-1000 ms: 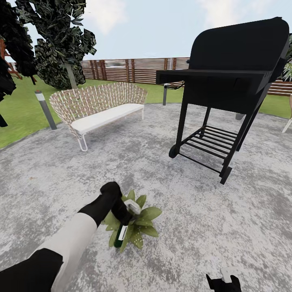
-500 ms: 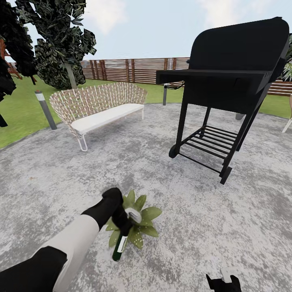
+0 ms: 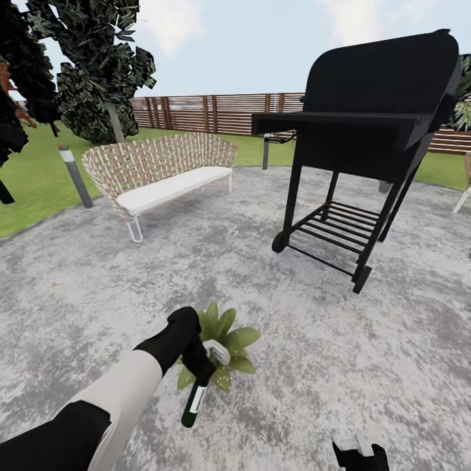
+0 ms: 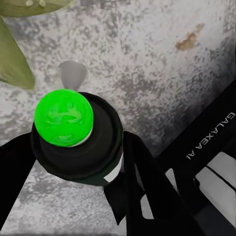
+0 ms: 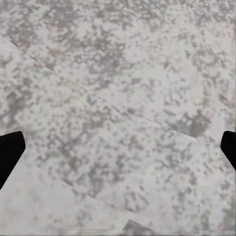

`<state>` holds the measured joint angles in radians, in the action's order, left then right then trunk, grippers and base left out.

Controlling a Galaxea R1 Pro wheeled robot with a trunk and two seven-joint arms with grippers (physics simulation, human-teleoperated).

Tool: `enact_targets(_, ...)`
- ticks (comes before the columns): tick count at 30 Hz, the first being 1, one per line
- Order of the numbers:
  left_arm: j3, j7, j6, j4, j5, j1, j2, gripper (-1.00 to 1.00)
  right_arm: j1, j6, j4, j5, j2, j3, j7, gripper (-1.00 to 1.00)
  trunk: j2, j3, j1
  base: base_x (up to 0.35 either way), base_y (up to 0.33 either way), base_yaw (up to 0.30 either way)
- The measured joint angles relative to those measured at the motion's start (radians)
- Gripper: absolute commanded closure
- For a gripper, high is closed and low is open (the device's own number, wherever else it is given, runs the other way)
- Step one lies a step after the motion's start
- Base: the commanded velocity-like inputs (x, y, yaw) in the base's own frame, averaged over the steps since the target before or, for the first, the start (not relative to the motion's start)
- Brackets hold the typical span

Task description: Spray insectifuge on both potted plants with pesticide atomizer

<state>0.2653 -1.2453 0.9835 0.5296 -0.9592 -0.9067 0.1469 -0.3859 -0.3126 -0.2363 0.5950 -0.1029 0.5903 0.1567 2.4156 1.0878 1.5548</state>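
Note:
My left gripper (image 3: 198, 364) is shut on the pesticide atomizer (image 3: 193, 403), a slim dark green bottle with a white label, held tilted with its base toward me. Its bright green spray head (image 3: 218, 353) hangs right over one potted plant (image 3: 230, 339), a small rosette of pointed green leaves on the patio. In the left wrist view the atomizer (image 4: 64, 118) is seen end-on between black fingers (image 4: 142, 182), with a leaf (image 4: 12, 59) beside it. The second potted plant is out of view. My right gripper (image 3: 358, 455) is low at the front right, open above bare paving (image 5: 118, 108).
A black grill (image 3: 366, 131) on a wheeled stand rises at the right. A woven bench (image 3: 160, 173) with a white seat stands at the back left, with a grey lamp post (image 3: 75, 176) and dark tree (image 3: 91, 65) beside it. Beyond lie the lawn and slat fence (image 3: 209, 112).
My left arm has drawn back toward me, bringing the atomizer's base lower and nearer while its head stays over the plant. The view shifted slightly.

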Motion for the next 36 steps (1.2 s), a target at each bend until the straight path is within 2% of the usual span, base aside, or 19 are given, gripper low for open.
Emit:
enact_targets(7,0.006,0.002,0.002,-0.001,-0.001,-0.001,-0.002,1.0,0.0,0.0,0.001,0.0,0.0,0.001,0.0,-1.0,0.0,0.0,-0.001,-0.13,0.264,-0.082)
enact_targets(17,0.005,0.002,0.002,0.0,-0.001,-0.002,-0.004,1.0,0.0,0.001,0.002,0.0,0.0,0.0,0.0,-1.0,0.0,0.0,-0.001,-0.011,0.334,-0.291)
enact_targets(27,0.007,0.002,0.001,0.004,-0.001,-0.003,-0.004,1.0,0.0,0.001,0.002,0.0,0.0,0.0,0.0,-1.0,0.0,0.0,0.0,-0.179,0.287,-0.289)
enact_targets(36,0.001,0.002,0.001,0.011,-0.001,-0.013,-0.006,1.0,0.0,0.001,0.002,0.001,0.0,-0.001,0.0,-1.0,0.0,0.0,-0.001,-0.116,0.133,-0.048)
